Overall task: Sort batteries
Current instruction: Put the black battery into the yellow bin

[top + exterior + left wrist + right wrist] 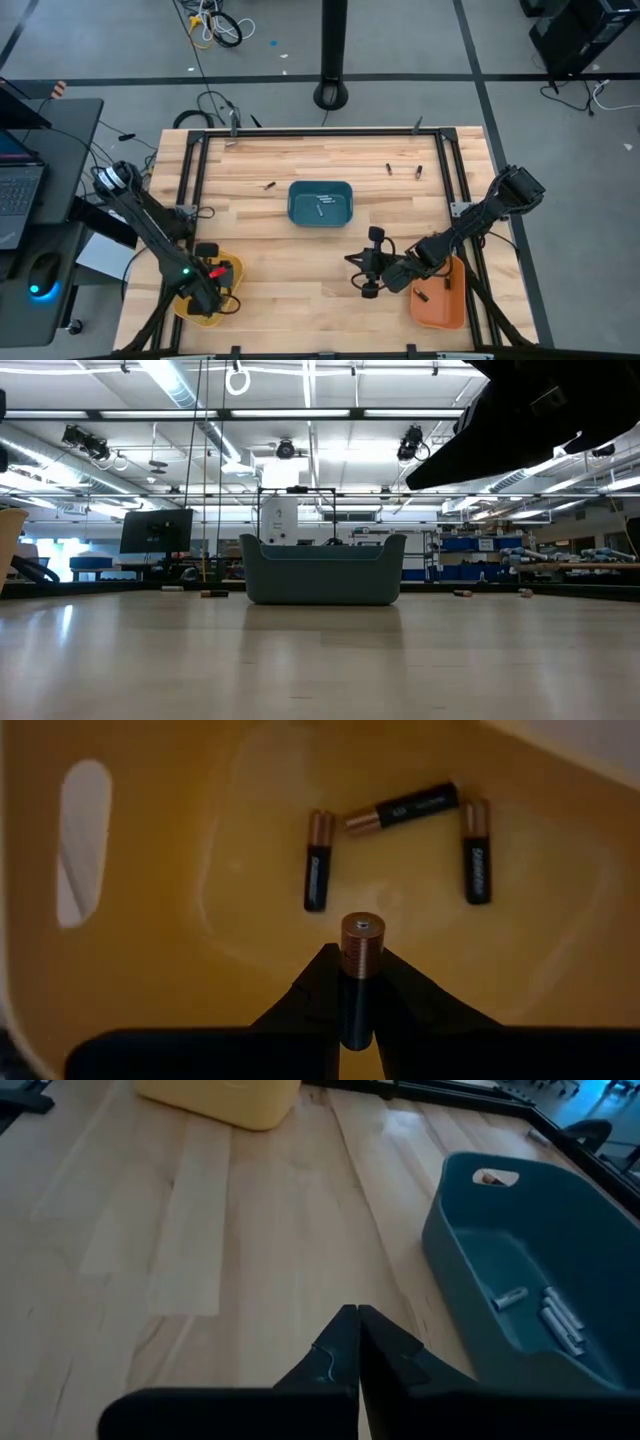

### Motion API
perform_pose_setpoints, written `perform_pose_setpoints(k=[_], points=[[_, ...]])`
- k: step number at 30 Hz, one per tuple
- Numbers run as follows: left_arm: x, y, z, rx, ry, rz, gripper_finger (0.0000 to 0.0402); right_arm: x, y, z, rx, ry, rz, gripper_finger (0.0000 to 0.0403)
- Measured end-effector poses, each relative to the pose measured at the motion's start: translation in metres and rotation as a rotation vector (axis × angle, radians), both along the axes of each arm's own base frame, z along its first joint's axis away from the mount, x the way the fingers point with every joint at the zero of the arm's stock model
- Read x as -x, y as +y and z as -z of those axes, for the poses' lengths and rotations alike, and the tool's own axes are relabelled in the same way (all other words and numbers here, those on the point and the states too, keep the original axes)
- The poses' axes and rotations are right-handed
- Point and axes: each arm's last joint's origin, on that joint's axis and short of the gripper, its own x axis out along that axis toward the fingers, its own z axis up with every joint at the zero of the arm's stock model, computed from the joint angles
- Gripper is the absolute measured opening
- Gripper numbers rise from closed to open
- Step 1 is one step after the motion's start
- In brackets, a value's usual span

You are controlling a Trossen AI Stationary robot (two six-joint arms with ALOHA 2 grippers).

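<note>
Wood table in a workshop: left jaws grip a battery over the yellow bin holding three cells; right jaws closed, empty, near the teal bin.

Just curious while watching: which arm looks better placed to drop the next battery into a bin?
Left. Its end effector is shut on a battery directly over the yellow bin, where three batteries lie. The right end effector is shut, empty, over bare table.

Wooden table carries teal, yellow, orange bins, seemingly loose batteries.
</note>
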Motion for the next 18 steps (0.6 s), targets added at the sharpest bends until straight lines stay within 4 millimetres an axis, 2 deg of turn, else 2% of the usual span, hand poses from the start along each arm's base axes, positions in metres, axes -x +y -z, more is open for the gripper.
perform_pose_setpoints(k=[9,15,18], points=[[-0.001,0.019,0.027,0.028,0.083,-0.006,0.0038,-0.003,-0.004,-0.001,0.010,-0.008,0.006,0.0009],[-0.001,0.029,0.036,0.027,0.123,-0.046,0.0039,-0.006,-0.010,-0.001,0.052,0.005,0.005,0.0009],[-0.002,0.030,0.036,0.031,0.128,-0.057,0.0064,-0.009,-0.015,-0.001,0.058,0.017,-0.004,0.0009]])
